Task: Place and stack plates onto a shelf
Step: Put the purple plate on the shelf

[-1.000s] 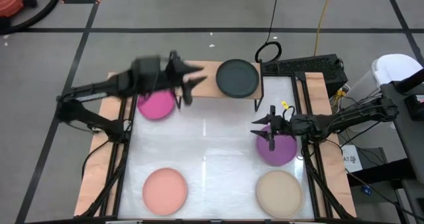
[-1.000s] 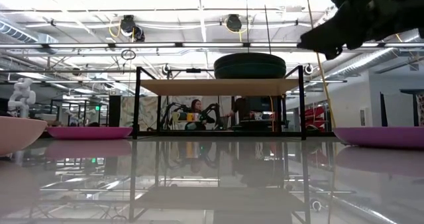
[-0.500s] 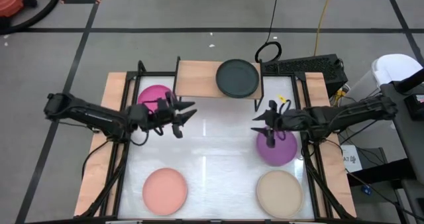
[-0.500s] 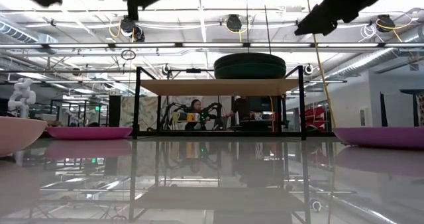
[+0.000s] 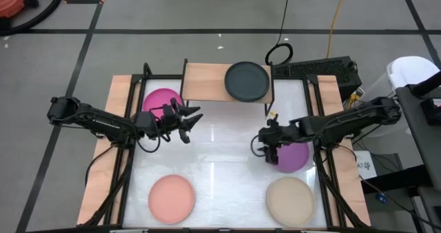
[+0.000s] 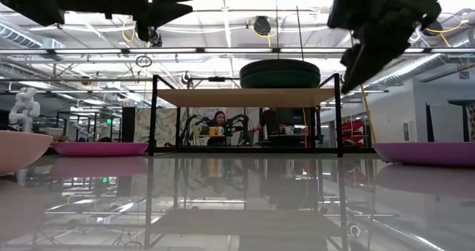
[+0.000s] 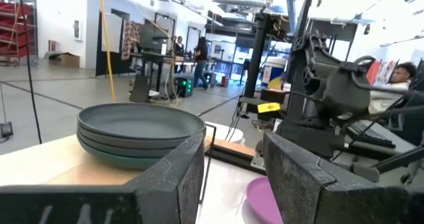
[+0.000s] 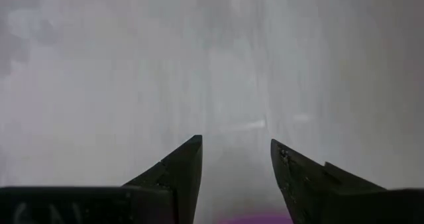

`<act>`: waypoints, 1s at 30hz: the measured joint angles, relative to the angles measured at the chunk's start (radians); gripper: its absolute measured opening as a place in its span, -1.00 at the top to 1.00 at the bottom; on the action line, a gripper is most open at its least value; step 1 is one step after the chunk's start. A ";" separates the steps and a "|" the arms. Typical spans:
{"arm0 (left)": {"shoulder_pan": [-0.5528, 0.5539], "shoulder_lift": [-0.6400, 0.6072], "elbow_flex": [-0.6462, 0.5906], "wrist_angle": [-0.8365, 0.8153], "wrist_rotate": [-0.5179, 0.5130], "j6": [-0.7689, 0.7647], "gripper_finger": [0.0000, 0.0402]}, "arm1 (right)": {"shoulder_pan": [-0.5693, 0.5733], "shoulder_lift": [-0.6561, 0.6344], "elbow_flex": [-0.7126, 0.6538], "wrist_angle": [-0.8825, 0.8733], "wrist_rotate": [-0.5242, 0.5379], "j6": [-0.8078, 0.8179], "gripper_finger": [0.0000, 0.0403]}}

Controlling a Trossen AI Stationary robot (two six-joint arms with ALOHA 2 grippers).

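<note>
A stack of dark plates (image 5: 247, 81) sits on the right half of the light-wood shelf (image 5: 205, 81). On the white table lie the magenta plate (image 5: 160, 102), the purple plate (image 5: 295, 154), the salmon plate (image 5: 172, 197) and the beige plate (image 5: 291, 200). My left gripper (image 5: 192, 123) is open and empty, above the table just right of the magenta plate, its fingers pointing right. My right gripper (image 5: 268, 150) is open and points down over the purple plate's left edge; its wrist view shows the table and a purple sliver (image 8: 252, 220).
The shelf stands at the table's far edge on thin black legs (image 6: 154, 116); its left half is bare wood. Black frame rails (image 5: 124, 157) run along both table sides. Cables and a dark box (image 5: 324, 71) lie behind the right far corner. People sit in the room beyond.
My left gripper has pulled back from the shelf toward the near edge, beside the magenta plate, and then held still. My right gripper has shifted left and nearer and tipped from level to pointing down at the purple plate's left edge.
</note>
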 joint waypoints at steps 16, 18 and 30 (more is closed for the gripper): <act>0.000 0.000 0.000 -0.009 0.002 0.000 0.21 | 0.019 0.109 0.000 -0.164 0.003 0.201 0.21; 0.000 0.000 0.000 -0.009 0.002 -0.001 0.21 | 0.019 0.109 0.000 -0.191 0.003 0.235 0.21; 0.000 0.000 0.000 -0.009 0.002 -0.009 0.21 | 0.074 0.109 0.000 -0.178 0.009 0.388 0.21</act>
